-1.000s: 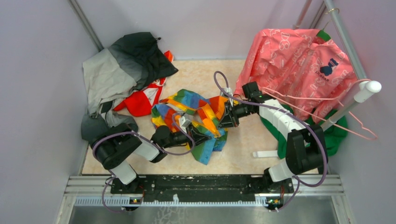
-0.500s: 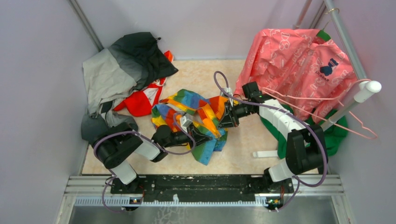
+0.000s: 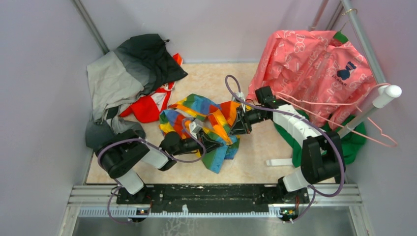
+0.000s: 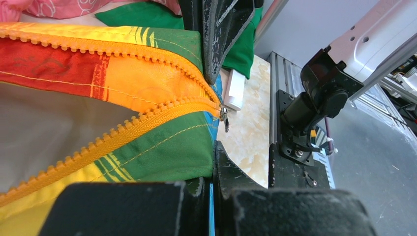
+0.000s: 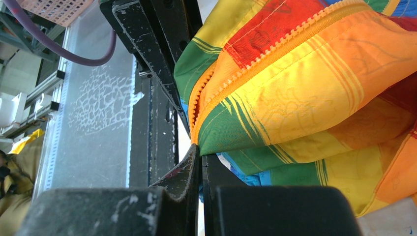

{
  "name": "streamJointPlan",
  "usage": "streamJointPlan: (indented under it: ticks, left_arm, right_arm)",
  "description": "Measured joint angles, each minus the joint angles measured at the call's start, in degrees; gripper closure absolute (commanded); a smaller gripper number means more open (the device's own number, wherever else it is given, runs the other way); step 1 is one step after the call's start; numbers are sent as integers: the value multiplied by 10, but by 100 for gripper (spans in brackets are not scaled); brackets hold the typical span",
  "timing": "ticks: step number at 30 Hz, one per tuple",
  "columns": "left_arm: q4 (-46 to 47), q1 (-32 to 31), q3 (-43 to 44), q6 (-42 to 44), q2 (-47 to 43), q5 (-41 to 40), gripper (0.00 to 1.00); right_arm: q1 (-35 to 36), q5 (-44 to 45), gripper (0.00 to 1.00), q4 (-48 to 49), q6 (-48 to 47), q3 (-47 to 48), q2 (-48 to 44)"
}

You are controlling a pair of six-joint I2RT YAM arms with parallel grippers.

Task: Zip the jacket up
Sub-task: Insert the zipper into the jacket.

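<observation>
On table [image 3: 211, 76], both jaws pinch jacket [image 3: 197, 106].

On the pale marbled tabletop [image 3: 255, 147] are laid a rainbow-striped soft jacket [image 3: 197, 107], a grey-and-black jacket [image 3: 120, 78], a red garment [image 3: 147, 109] and green cloth [image 3: 351, 145].

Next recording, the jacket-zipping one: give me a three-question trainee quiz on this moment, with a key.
1. True or false: the orange zipper of the small rainbow-striped jacket is fully closed.
2. The pink patterned garment is: A, hanging at the right, by the metal rail; B, flat on the table centre; C, under the left arm's base.
3. What do the left gripper and right gripper each clamp?
Key: 1 false, its tooth rows spread apart beyond the slider; 2 A; 3 the rainbow-striped jacket.
</observation>
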Motion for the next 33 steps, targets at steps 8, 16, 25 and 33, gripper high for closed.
streamJointPlan:
  ticks: [8,16,25,33]
  left_arm:
    - [-15,0,0,0,-11,-2,100]
    - [-16,-4,-3,-2,-14,-3,100]
    - [-16,-4,-7,-4,-14,-6,100]
    - [-16,-4,-12,-5,-17,-14,100]
  right_arm:
    - [0,0,100,0,0,0,0]
    - [0,-2,100,0,0,0,0]
    - [0,-4,100,0,0,0,0]
    - [0,-4,100,1,0,0,0]
